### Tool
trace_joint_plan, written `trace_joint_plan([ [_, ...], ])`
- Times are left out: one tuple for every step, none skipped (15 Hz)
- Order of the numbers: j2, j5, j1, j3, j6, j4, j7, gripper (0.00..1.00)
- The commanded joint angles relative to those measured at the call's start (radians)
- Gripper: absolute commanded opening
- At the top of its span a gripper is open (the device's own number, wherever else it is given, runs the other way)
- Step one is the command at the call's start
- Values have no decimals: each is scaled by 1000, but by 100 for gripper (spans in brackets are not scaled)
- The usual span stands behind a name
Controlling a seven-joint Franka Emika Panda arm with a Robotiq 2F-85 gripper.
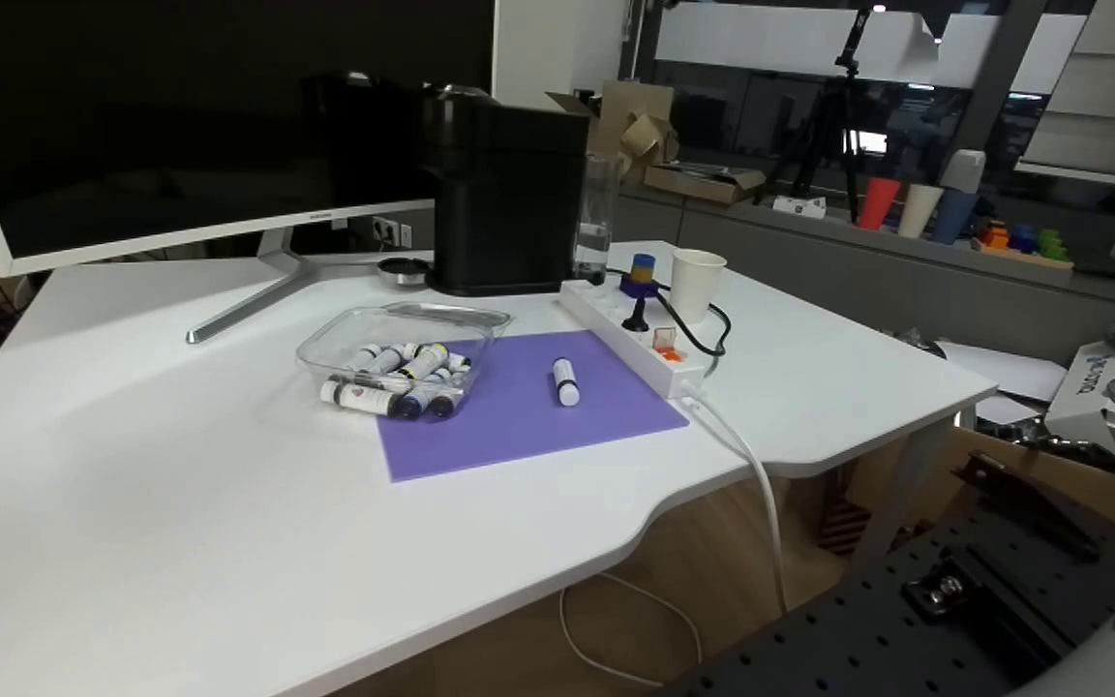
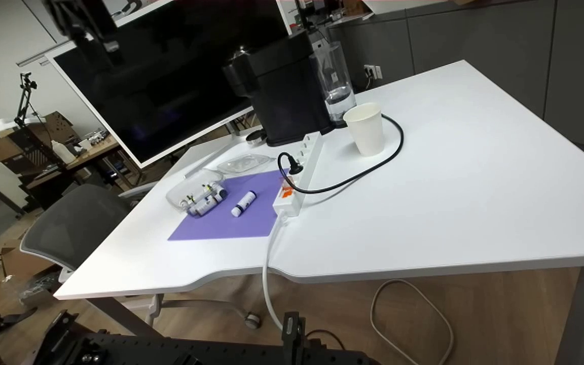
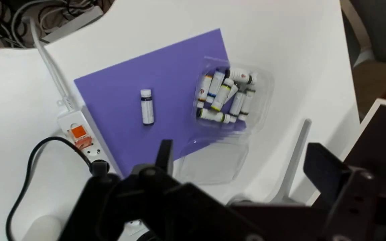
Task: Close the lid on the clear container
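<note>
The clear container (image 3: 263, 95) holds several small white-and-dark bottles and sits partly on the purple mat. It also shows in both exterior views (image 1: 325, 350) (image 2: 174, 195). The lid (image 3: 213, 164) is transparent and lies open beside the container, adjoining its edge on the monitor side. It shows in both exterior views (image 1: 456, 313) (image 2: 244, 163). Whether lid and tub are hinged is hard to tell. My gripper (image 3: 241, 149) is open and empty, high above the table, with the lid seen between and beyond its fingers. It appears blurred at the top left of an exterior view (image 2: 92, 33).
A lone white bottle (image 3: 147, 107) lies on the purple mat (image 3: 176, 67). A power strip (image 1: 635, 344) with a black cable borders the mat. A paper cup (image 2: 365, 129), a black machine (image 1: 509, 194) and a glass cylinder (image 2: 337, 83) stand behind. The monitor's foot (image 3: 293, 160) is near the lid.
</note>
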Motion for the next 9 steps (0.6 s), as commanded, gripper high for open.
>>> trace_joint_plan([
  [151,91,-9,-64,127,64,-23,100],
  [187,140,-1,-80,169,72,-49,100],
  [229,213,12,-94,204,83,-85,100],
  [270,286,22,-101,224,96,-124,100],
  [311,345,27,-101,230,110,-161,100],
  [347,391,25,-94,227,125,-193,100],
  [382,435,23,-86,220,140,-225,100],
  [412,473,19,-78,211,154,-253,100],
  [436,512,16,-70,214,164,-265,100],
])
